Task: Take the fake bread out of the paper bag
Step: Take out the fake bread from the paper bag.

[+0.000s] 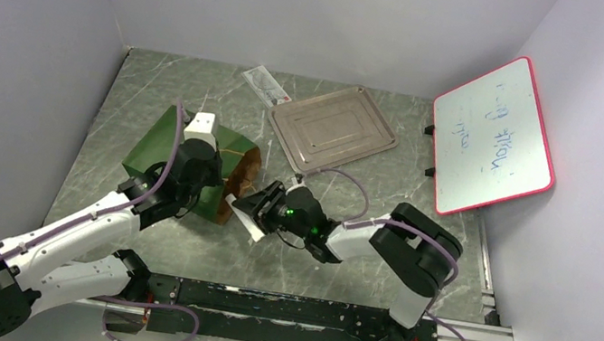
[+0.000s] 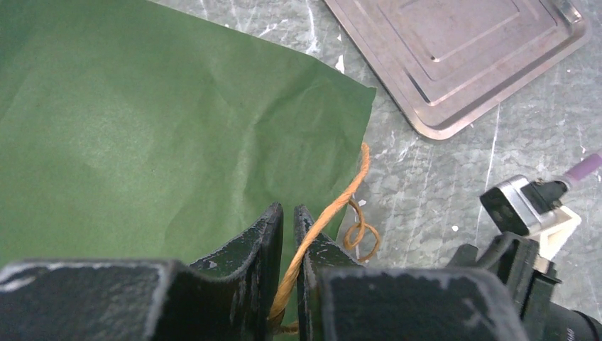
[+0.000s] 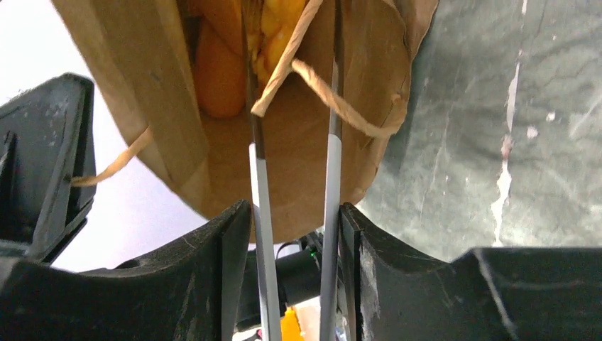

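Right wrist view explains the setup: the bag (image 3: 298,156) lies on its side on the tabletop (image 3: 497,106), mouth facing my right claw (image 3: 294,213), so the bread (image 3: 220,71) deep inside can be reached straight in. That claw, part open, grips tongs (image 3: 257,170) whose prongs reach inside. My left claw (image 2: 287,213) pinches a handle (image 2: 334,202), I judge to steady the mouth.

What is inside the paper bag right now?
Orange and yellow bread pieces lie deep inside the paper bag, the tongs reaching toward them. The bag's walls hide how many there are.
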`<move>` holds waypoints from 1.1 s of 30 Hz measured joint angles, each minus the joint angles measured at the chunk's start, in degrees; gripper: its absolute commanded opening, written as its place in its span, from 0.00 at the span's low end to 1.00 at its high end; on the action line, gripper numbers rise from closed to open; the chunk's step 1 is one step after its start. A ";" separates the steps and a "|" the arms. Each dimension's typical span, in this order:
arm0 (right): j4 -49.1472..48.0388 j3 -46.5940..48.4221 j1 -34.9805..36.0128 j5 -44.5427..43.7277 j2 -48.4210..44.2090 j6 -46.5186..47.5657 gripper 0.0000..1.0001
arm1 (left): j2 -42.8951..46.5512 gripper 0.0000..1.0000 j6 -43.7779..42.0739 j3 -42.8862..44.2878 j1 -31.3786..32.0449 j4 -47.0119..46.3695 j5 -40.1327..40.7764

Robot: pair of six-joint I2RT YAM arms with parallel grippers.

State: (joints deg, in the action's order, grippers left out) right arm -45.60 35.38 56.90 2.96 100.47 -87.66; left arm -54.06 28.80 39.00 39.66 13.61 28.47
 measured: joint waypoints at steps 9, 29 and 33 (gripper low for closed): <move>-0.24 3.48 -1.73 1.38 4.87 -0.26 0.13 | -0.31 0.07 0.02 -0.07 0.26 -0.48 -0.52; -2.71 -10.60 -1.31 -0.61 -9.14 -2.93 0.00 | -2.67 0.07 1.73 -0.07 0.31 -1.29 3.54; -0.17 -13.88 0.11 -1.95 -16.98 -2.49 0.00 | -5.14 0.07 2.82 0.46 0.31 -1.20 5.44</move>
State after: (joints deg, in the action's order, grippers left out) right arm -45.78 21.50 57.01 1.02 83.48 -90.15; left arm -59.20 31.62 39.46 39.97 12.40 33.91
